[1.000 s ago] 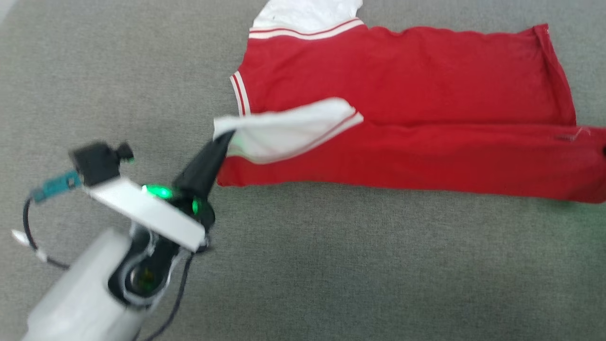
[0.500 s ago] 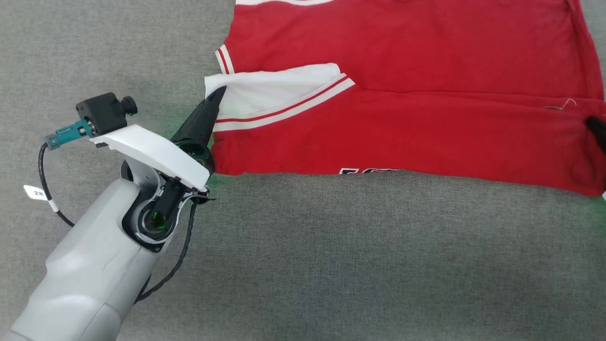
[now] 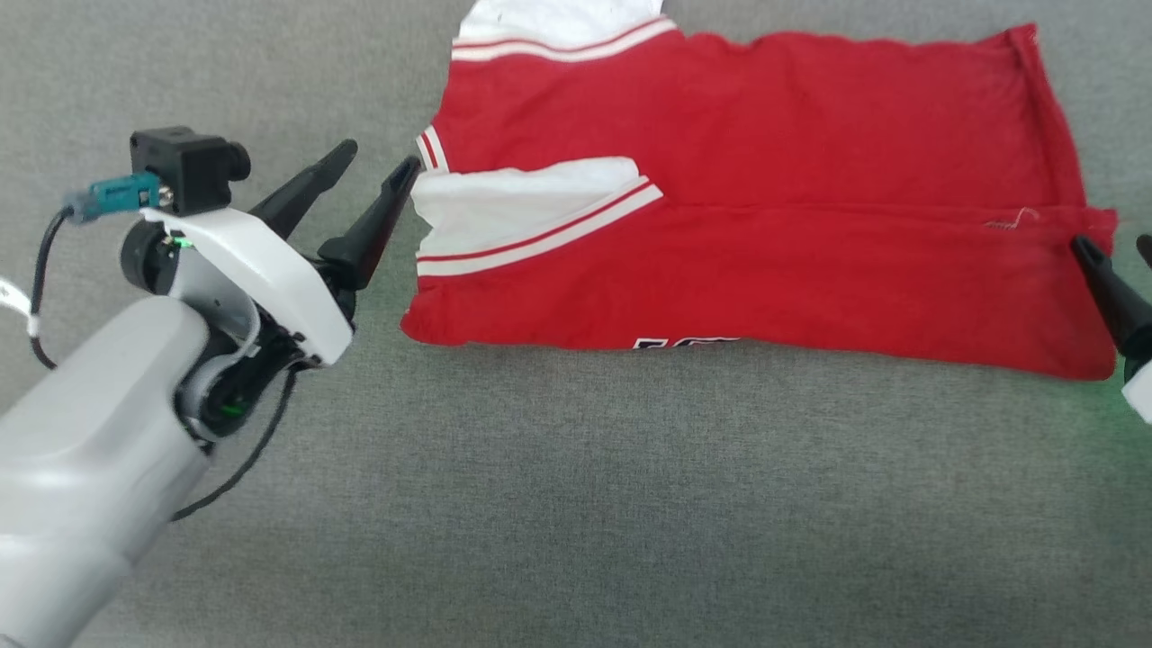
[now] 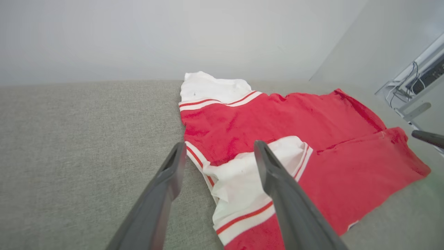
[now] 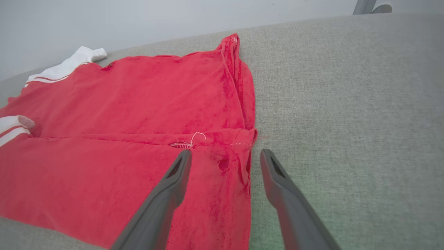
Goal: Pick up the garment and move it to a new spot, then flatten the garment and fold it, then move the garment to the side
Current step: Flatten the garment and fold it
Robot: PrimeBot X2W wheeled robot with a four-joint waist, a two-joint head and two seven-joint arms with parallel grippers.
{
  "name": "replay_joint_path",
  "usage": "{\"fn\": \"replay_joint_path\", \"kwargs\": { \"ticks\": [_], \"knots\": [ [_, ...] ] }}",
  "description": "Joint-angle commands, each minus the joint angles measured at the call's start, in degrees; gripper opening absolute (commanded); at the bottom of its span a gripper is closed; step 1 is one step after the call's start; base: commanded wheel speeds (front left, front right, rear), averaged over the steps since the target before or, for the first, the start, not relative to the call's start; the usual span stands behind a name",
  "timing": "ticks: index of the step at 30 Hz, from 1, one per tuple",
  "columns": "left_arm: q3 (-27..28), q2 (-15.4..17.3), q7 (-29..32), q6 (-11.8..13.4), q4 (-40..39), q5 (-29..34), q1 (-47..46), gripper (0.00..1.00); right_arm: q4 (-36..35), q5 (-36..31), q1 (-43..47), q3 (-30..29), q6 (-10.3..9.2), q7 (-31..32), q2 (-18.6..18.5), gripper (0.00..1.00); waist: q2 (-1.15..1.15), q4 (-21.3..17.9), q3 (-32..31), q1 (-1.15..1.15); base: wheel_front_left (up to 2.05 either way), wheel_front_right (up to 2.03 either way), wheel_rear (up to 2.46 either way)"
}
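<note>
Folded red jersey (image 3: pixel 765 270) on grey padding (image 3: pixel 576 495), left gripper (image 3: pixel 378 160) and right gripper (image 5: pixel 225 153) spread empty at its ends; risk: fingertip snagging white sleeve (image 3: pixel 522 202), undoing fold.

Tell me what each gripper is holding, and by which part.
Nothing is held. The left gripper stands open beside the white sleeve of the garment, and the right gripper stands open at the opposite end.

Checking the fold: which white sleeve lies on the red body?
The near sleeve beside the left gripper, folded onto the red; the far sleeve sticks out beyond it.
</note>
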Motion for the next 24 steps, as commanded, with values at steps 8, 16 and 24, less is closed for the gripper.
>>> {"fn": "replay_joint_path", "kwargs": {
  "ticks": [8,16,24],
  "knots": [
    [-7.5,6.9,25.4,5.9,-8.6,-2.7,-0.6,1.00,-3.5,-0.2,4.0,-0.2,-0.03,-1.0,1.1,1.00,0.00,-1.5,-3.3,0.00,0.00,0.00,0.00],
    [-7.1,6.9,35.8,10.1,-10.6,-10.6,0.7,1.00,-5.0,0.6,2.7,0.7,-0.03,-0.1,2.2,1.00,0.00,-3.8,-0.6,0.00,0.00,0.00,0.00],
    [-8.2,4.2,39.8,8.6,-4.3,-13.6,0.8,0.00,-5.0,0.5,1.6,1.5,-0.03,0.6,1.6,1.00,0.00,-5.4,0.6,0.00,0.00,0.00,0.00]
  ]
}}
